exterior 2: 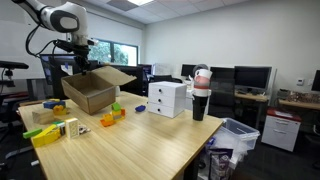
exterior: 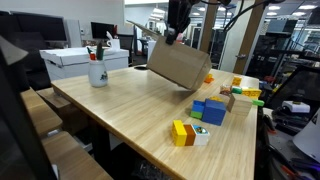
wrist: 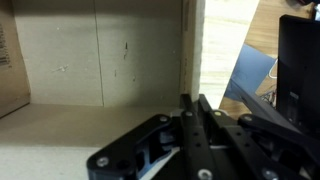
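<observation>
**Cardboard box pinched by one wall, tilted over the worktop**

Beneath everything, a broad pale wooden worktop (exterior: 120, 115). Over its far end, an open cardboard box (exterior: 180, 65), tipped onto one corner and caught at its upper rim by the hand (exterior: 176, 34). Low corner near or on the wood, impossible to tell which. Hand clenched on a single wall of the box, to judge by the wrist view, with both fingers (wrist: 205, 130) pressed together along the panel's edge.

Probably light and empty, but floppy: thin corrugated board, a loose flap (exterior 2: 118, 75), likely to swing or fold about a one-wall pinch. Best gripped on a wall close to a corner crease, where stiffest, never by a flap. Dry and not slippery, yet easily dented.

Next in size, a white carton (exterior 2: 167, 97), then a cup (exterior: 97, 70) of pens, then coloured blocks (exterior: 212, 108) scattered near the box.

Only in the wrist view: the pinch itself. Only in the exterior views: the tilt, the splayed flap, the carton, cup and blocks.
</observation>
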You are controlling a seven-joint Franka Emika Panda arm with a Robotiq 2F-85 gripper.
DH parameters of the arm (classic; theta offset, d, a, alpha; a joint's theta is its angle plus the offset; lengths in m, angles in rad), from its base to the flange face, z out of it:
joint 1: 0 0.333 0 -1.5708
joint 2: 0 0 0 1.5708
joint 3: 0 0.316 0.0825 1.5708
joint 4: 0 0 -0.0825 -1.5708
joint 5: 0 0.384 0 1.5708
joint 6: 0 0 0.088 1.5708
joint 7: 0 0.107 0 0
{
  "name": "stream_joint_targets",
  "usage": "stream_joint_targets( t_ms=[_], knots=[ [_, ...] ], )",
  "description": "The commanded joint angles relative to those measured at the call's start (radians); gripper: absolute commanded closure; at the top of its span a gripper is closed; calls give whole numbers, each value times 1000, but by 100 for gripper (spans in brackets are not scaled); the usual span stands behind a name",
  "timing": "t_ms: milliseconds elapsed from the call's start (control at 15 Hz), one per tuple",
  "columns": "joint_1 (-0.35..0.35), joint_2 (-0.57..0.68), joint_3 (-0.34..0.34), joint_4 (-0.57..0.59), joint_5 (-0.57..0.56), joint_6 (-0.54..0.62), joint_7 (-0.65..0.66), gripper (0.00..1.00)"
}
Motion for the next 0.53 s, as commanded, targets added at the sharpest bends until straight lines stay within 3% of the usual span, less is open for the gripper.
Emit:
stream_joint_targets(
  t_ms=[0, 133, 267, 467],
  knots=[
    [14, 45, 8, 39, 9, 56, 1, 97],
    [17, 62, 7, 46, 9, 67, 2, 96],
    [21, 80, 6, 55, 31, 75, -8, 66],
    [24, 103, 6, 66, 66, 97, -25, 51]
  ],
)
